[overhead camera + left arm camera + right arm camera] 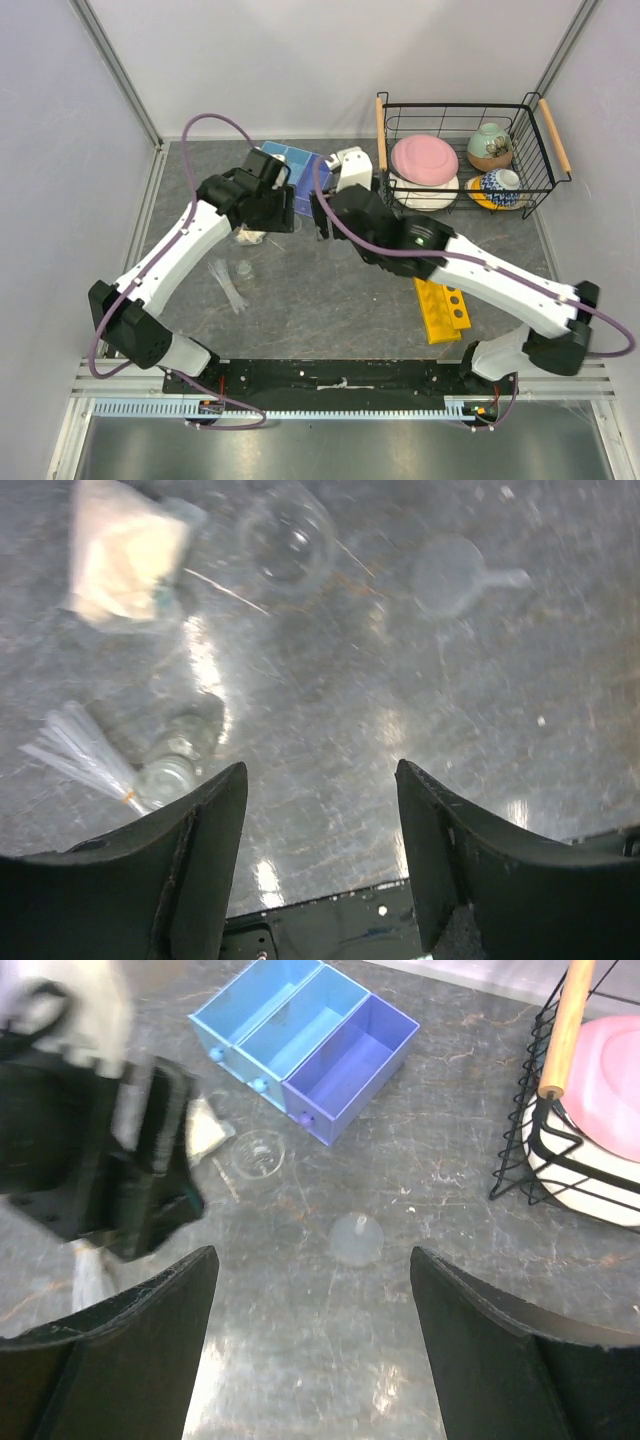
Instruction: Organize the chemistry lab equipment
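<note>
My left gripper [320,780] hangs open over bare table, nothing between its fingers. Ahead of it lie a cream lump [125,555] in a clear wrap, a small clear beaker [287,540] and a clear funnel [455,575]. A bundle of thin test tubes [85,750] lies to its left. My right gripper [312,1265] is also open and empty, just short of the funnel [356,1240], with the beaker [257,1152] and the blue three-compartment tray [305,1045] beyond. The yellow rack [442,310] lies under the right arm. From above, both grippers [268,215] [322,218] sit close together near the tray [290,160].
A black wire basket [545,185] with wooden handles stands at the back right, holding a pink plate [424,158] and ceramic bowls [490,145]. Its corner [530,1150] is close on my right gripper's right side. The test tubes [228,285] lie beside the left forearm.
</note>
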Controlling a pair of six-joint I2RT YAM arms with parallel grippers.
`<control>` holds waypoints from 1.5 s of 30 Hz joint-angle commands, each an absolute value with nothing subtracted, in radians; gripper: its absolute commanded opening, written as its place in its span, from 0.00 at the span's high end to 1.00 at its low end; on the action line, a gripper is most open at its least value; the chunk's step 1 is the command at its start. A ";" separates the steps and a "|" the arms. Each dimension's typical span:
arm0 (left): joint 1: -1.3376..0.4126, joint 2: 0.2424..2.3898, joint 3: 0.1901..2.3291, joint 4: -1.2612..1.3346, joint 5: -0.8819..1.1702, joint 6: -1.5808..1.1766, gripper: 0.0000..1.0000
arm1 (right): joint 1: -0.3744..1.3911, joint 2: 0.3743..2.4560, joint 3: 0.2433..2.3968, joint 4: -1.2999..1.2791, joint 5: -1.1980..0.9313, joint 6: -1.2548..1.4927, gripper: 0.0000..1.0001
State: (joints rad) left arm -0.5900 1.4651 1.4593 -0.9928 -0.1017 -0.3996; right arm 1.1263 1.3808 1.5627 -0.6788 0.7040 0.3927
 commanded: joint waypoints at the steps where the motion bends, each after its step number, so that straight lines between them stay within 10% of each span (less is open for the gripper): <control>1: -0.450 1.480 1.541 -0.960 -0.078 -0.404 0.32 | 0.985 1.474 1.576 -0.499 0.568 0.409 0.15; 24: -0.244 2.271 2.376 -0.948 -0.026 -0.339 0.32 | 0.927 1.223 1.194 -0.380 0.437 0.425 0.14; 45: -0.229 2.407 2.244 -0.853 0.009 -0.236 0.32 | 0.927 1.269 1.172 -0.339 0.371 0.396 0.14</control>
